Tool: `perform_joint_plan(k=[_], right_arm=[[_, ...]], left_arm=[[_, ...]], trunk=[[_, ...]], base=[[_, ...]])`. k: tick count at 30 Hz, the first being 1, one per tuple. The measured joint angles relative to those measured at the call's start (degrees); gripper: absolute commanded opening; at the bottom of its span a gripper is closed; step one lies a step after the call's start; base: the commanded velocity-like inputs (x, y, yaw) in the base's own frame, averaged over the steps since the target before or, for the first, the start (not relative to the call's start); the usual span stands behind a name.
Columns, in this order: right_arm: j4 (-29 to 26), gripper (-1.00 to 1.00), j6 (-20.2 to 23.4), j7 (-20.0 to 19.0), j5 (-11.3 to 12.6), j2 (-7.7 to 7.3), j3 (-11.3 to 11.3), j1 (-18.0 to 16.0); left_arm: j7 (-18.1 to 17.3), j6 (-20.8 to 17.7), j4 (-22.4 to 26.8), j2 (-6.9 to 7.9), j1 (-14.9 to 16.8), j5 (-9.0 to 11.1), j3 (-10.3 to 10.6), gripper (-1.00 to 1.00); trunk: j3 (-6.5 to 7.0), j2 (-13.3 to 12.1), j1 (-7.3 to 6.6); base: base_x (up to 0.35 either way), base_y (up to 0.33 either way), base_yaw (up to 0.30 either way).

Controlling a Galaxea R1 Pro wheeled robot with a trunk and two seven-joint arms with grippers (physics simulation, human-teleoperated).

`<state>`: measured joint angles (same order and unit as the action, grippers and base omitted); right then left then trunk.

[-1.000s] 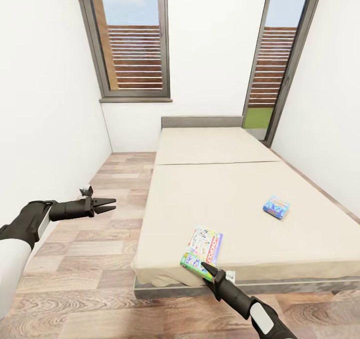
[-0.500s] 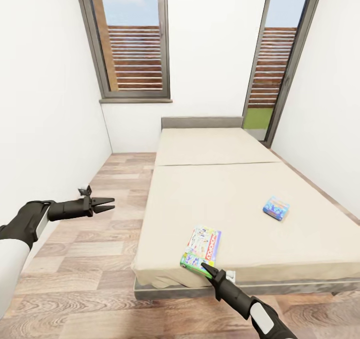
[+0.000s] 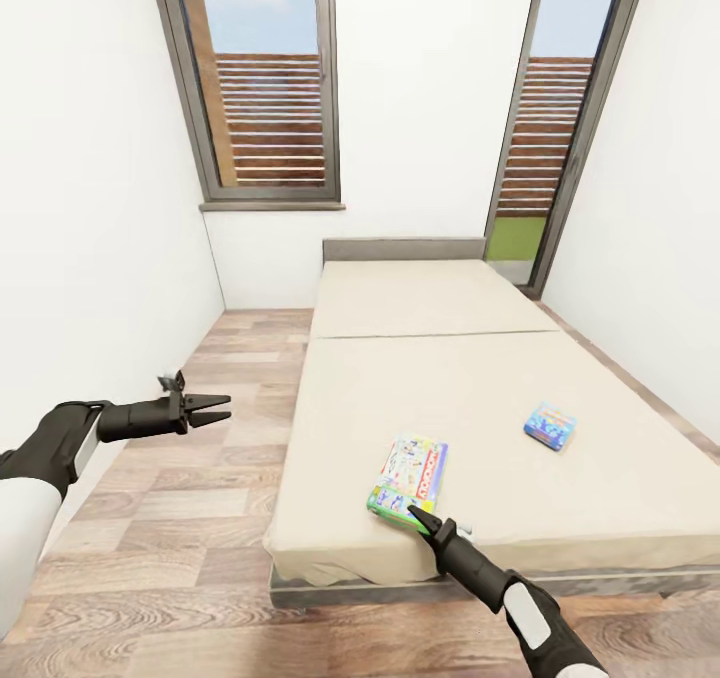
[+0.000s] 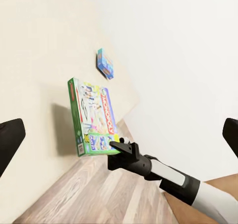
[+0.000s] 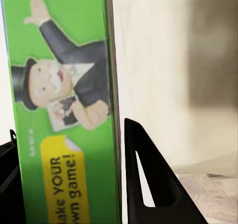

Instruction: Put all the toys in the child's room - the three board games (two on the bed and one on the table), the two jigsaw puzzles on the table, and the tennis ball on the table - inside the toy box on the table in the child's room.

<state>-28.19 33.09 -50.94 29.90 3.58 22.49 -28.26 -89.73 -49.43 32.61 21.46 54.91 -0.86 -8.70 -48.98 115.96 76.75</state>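
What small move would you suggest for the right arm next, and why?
Probably lift a little more, then pull back from the bed. The right gripper seems shut on the white game box at its green edge, and its shadow suggests it is raised. The blue box lies apart.

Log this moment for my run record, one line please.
right gripper: shut on white board game | left gripper: open | blue board game: on bed

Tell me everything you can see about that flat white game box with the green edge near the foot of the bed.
The flat white printed game box with a green edge looks like cardboard, with a red band and cartoon pictures on its lid. Its green side shows a top-hatted cartoon man and yellow label. It sits near the beige mattress's front edge, raised above it in the left wrist view. The black right gripper clamps its near end, one finger on each face.
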Motion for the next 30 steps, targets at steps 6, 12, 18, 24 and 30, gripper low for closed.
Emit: perform_joint_plan(k=[6,12,18,24,30], right_arm=[[-0.61,-1.00,0.15,-0.03,0.19,-0.11,-0.02,-2.18],[-1.30,-1.00,0.26,0.10,0.45,0.55,-0.02,-4.88],[-7.50,-1.00,1.10,-0.02,0.69,0.64,-0.19,-5.29],[-9.38,-1.00,2.75,-0.16,0.70,0.53,-0.15,-4.76],[-9.76,-1.00,3.75,-2.30,0.86,0.06,-0.03,-4.66]], left_arm=[[0.01,-0.14,0.00,-0.12,0.00,-0.05,0.02,1.00],[0.01,-0.23,-0.01,-0.11,0.00,-0.03,0.01,1.00],[0.00,-0.24,0.00,-0.11,0.00,0.00,0.02,1.00],[0.00,-0.94,0.00,-0.11,0.00,-0.02,0.01,1.00],[0.01,-1.75,0.00,-0.29,0.00,-0.07,0.02,1.00]], trunk=[[1.08,-2.41,-1.32],[2.16,-4.81,-2.64],[3.23,-7.22,-3.95],[4.31,-9.63,-5.27],[5.39,-12.03,-6.59]], base=[[0.000,0.000,0.000],[0.000,0.000,0.000],[0.000,0.000,0.000],[0.000,0.000,0.000],[0.000,0.000,0.000]])
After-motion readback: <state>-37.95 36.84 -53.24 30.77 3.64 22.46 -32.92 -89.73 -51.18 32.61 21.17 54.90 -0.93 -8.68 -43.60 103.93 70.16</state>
